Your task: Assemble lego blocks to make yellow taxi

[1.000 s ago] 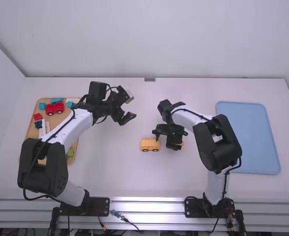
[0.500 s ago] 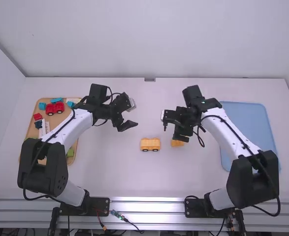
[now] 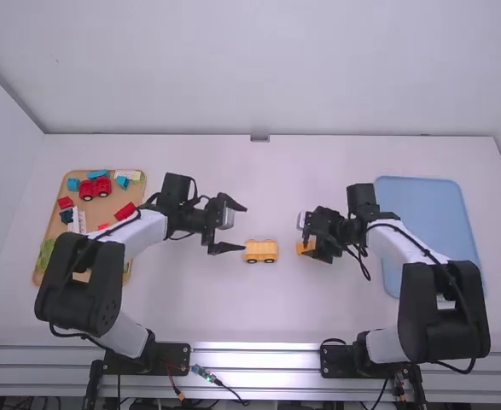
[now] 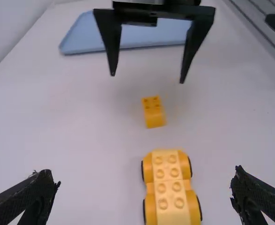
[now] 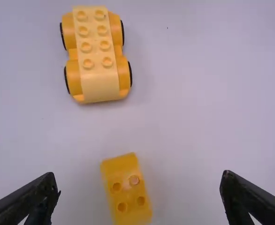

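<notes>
Yellow plastic makes up both pieces in the middle of the worktop [image 3: 233, 307]: one wheeled base [image 3: 260, 250] and one smaller studded block [image 3: 305, 247]. I count eight studs along the base, in two rows of four, with two wheels down each long side. The block shows four studs and a smooth end. The two are apart, with bare worktop between them.

My left pincer [image 3: 241, 229] is spread, nothing between its fingers, just beside the base's end away from the block. My right pincer [image 3: 317, 243] is spread too, over the block, with room on both sides of it in the right wrist view and nothing gripped.

Open worktop runs from the two pieces to the back wall [image 3: 259, 68] and to the metal rail [image 3: 254, 359] along the near edge. At the left edge sits one tan tray [image 3: 49, 213], partly under my left arm; on it I count one red wheeled piece [image 3: 95, 188] and three light blue blocks [image 3: 72, 184]. At the right edge lies one blue tray [image 3: 429, 213], its near edge mostly hidden by my right arm.
</notes>
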